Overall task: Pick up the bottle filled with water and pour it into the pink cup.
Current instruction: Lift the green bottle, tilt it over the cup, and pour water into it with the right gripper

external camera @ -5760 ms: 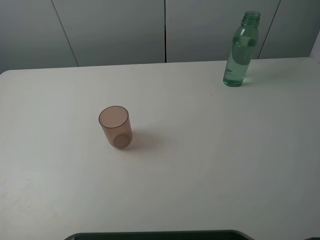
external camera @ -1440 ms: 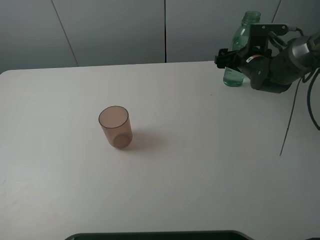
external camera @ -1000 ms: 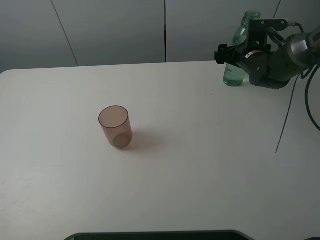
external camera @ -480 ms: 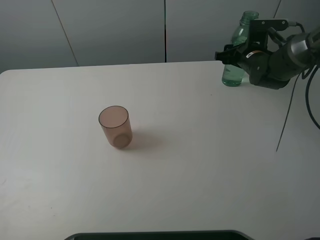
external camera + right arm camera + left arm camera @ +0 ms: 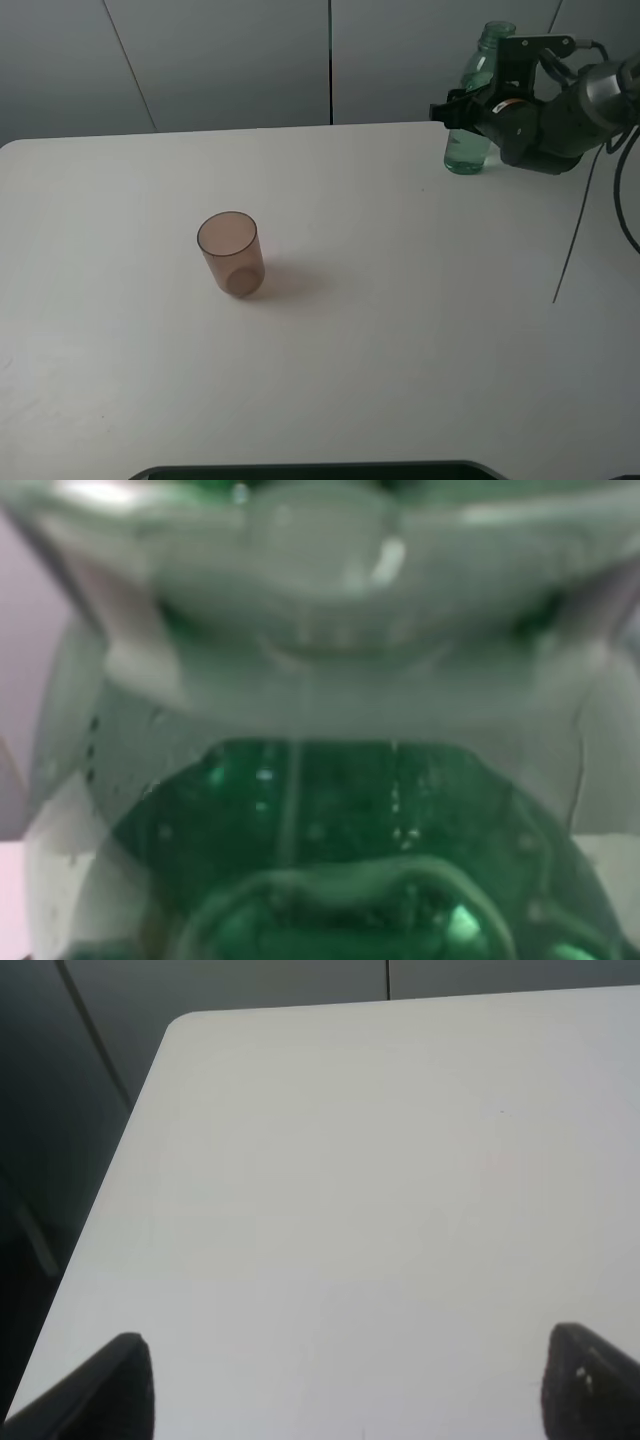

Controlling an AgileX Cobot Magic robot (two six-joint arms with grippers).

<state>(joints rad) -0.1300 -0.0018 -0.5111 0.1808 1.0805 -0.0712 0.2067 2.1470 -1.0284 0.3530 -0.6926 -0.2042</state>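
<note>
Bottle (image 5: 464, 150) stands upright at the far right of the table (image 5: 400, 330), long axis vertical, open threaded neck pointing up. Its lower body looks green and liquid-filled, but the fill level is hidden behind the right gripper (image 5: 458, 108). Cup (image 5: 231, 253) stands upright left of centre, well apart from the bottle, mouth up, and its bottom shows plainly through the mouth and wall. In the high view the right gripper sits at the bottle's mid-height with its fingers on either side of the body. They are closed on it and grip it. The right wrist view is filled by the bottle (image 5: 320, 780), blurred at very close range, with green tint and small droplets or bubbles on the wall; no fingertips can be made out there. The left wrist view shows only bare table (image 5: 380, 1210) and the left gripper (image 5: 355, 1390), spread wide and holding nothing. This gripper is out of the high view.
</note>
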